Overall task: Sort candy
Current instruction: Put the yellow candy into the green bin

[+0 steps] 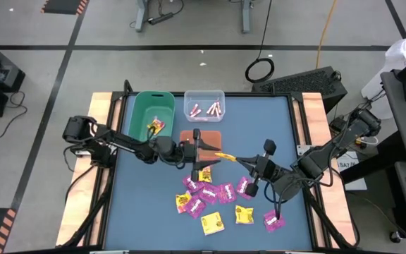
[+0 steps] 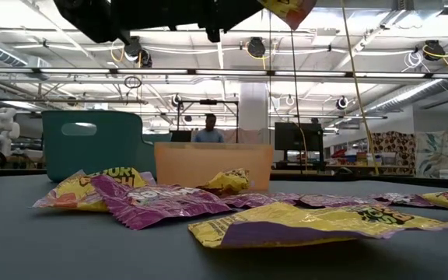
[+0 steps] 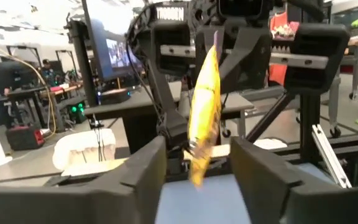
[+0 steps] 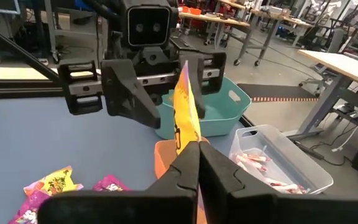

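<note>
Legible writing, as I read it from my station: bold letters on a yellow packet lying at the front of the pile [image 2: 84,189] in the low view, too partial to make out a brand; a white word on the housing of the right arm in the left wrist view, not readable to me.

Containers: green bin [image 1: 153,115] at the far side of the blue tabletop [image 1: 280,127], holding at least one yellow-and-red packet; clear bin [image 1: 204,106] just beside it, holding thin pale pink-white sticks [image 1: 206,109]; orange tray [image 1: 201,137] in front of these two, partly hidden by the left arm, looking empty where I can see into it.

Right tool [image 4: 197,163]: fingers pressed together, pinching the lower edge of a yellow candy packet [image 4: 184,112]; the packet stands upright, lifted above the tabletop near the orange tray.

Left tool [image 3: 197,162]: facing the right tool, its fingers parted on either side of the same yellow candy packet; I see a gap at each side, so no grip from it.

Remaining candy [image 1: 217,201]: magenta-pink and yellow square packets scattered flat on the near half of the tabletop, several overlapping.

Background: a person [image 2: 209,131] beyond the tabletop, far off.
</note>
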